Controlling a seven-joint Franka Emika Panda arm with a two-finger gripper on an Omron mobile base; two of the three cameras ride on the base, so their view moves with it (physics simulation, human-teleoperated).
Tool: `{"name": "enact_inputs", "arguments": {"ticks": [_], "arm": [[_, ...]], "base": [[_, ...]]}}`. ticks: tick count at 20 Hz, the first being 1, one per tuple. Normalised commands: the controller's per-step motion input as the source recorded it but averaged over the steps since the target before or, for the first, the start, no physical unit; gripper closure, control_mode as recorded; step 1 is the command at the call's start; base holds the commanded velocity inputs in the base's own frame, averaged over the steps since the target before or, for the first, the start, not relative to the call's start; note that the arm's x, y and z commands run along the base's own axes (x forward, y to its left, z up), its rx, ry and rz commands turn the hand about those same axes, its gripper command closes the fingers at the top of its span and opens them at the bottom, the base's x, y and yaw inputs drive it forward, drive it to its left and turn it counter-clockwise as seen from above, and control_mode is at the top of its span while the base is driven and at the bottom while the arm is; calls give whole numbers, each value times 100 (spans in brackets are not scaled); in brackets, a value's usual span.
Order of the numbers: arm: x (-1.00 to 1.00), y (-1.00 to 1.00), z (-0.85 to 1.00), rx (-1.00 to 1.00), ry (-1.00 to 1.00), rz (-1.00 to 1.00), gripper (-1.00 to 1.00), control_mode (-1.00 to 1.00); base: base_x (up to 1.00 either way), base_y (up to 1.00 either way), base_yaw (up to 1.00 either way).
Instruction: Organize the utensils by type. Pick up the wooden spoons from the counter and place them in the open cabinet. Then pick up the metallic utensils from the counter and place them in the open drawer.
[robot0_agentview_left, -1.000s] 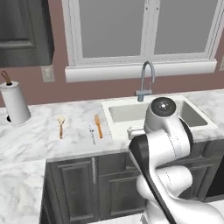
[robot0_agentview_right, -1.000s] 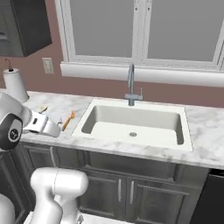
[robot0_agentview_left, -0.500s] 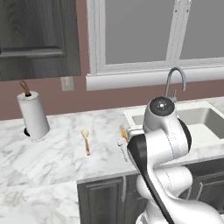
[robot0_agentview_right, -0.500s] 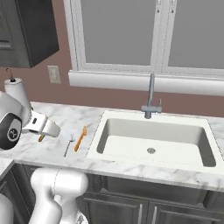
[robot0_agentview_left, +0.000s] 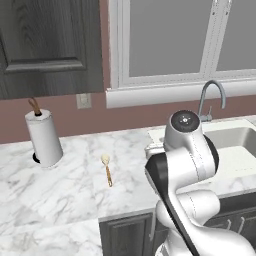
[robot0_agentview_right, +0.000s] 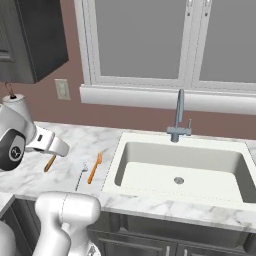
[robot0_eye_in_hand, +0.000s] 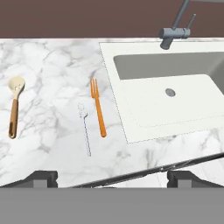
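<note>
Claw (robot0_eye_in_hand: 111, 177) spread wide, grasping nothing, above counter (robot0_eye_in_hand: 48, 65).
Wooden spoon (robot0_eye_in_hand: 14, 105) far left of it; silver fork (robot0_eye_in_hand: 84, 127) and orange fork (robot0_eye_in_hand: 98, 106) just left of centre, beside sink (robot0_eye_in_hand: 175, 96).

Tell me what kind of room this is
A rendered home kitchen, it seems: a white sink with a faucet set in a marble counter, a paper towel roll by the wall, and dark cabinets.

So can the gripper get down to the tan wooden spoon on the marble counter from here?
Probably yes. The wooden spoon lies alone on the counter, apart from the silver fork, and the gripper is open above with nothing between.
</note>
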Motion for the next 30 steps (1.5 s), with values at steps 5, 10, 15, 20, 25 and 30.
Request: {"name": "enact_inputs", "arguments": {"ticks": [5, 10, 15, 20, 25, 30], "arm": [[0, 0, 0, 0, 0, 0, -100, 100], [0, 0, 0, 0, 0, 0, -100, 100], [0, 0, 0, 0, 0, 0, -100, 100], [0, 0, 0, 0, 0, 0, -100, 100], [16, 31, -18, 19, 0, 0, -100, -100], [30, 70, -33, 10, -5, -1, -100, -100]], "base": [[0, 0, 0], [0, 0, 0], [0, 0, 0], [0, 1, 0], [0, 0, 0], [0, 0, 0]]}}
